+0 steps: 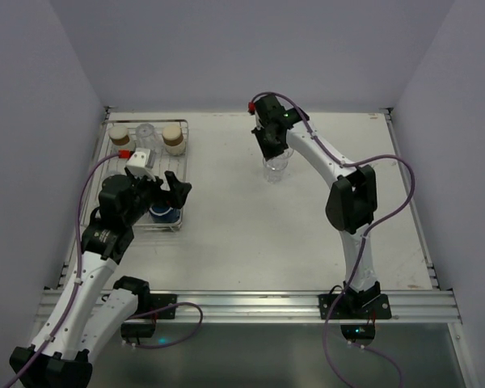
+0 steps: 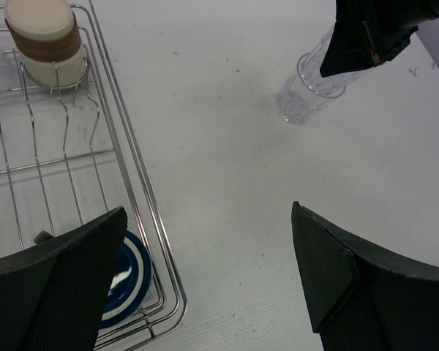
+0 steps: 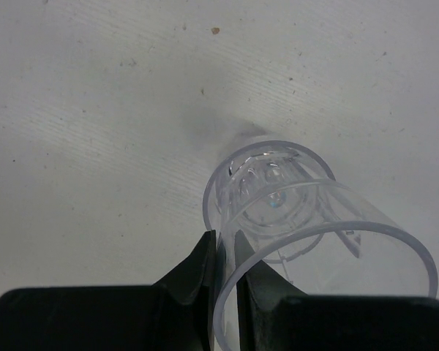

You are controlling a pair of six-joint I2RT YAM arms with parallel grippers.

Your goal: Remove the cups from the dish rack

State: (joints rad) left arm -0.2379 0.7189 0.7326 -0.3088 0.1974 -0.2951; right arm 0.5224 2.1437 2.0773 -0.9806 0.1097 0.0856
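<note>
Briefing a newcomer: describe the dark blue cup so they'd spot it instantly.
Find the wire dish rack at the table's left edge, then its near right corner, under the left gripper. The dark blue cup is the only dark one; its neighbours are tan cups and a clear tumbler.

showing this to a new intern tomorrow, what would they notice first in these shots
The right claw pinches the rim of a clear tumbler at mid-table, away from the rack. The left claw gapes open over the rack's near right corner, above a navy mug. Two tan cups stand at the rack's far end.
</note>
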